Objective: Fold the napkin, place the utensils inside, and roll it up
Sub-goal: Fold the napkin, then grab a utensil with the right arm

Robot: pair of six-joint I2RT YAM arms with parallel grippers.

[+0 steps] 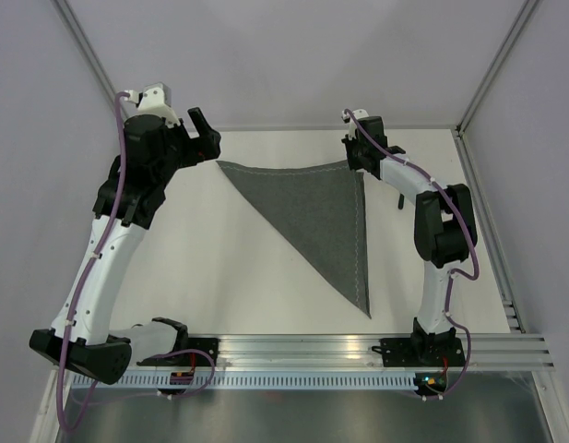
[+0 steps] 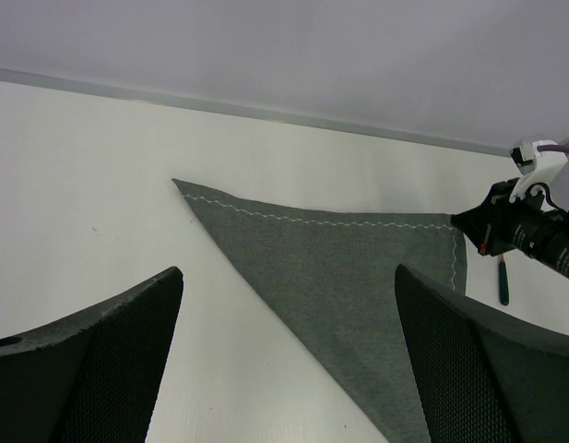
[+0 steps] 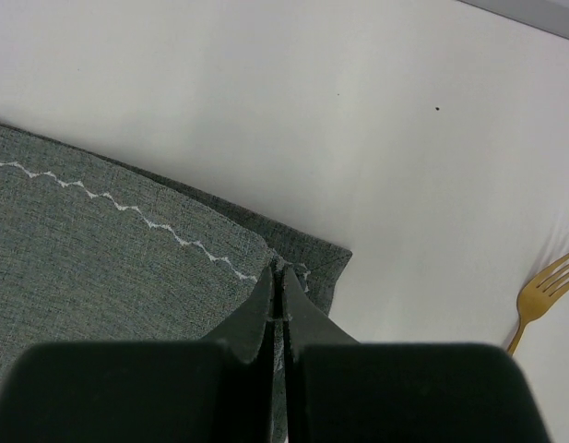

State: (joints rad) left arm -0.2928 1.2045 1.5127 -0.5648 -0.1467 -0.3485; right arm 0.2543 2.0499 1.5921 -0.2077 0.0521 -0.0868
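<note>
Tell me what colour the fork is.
The fork is gold, clearest in the right wrist view.

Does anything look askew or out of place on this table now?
One small thing: at the corner of the napkin pinched by the right gripper, the lower layer sticks out past the stitched upper edge, so the fold is not matched. The fork lies apart.
</note>
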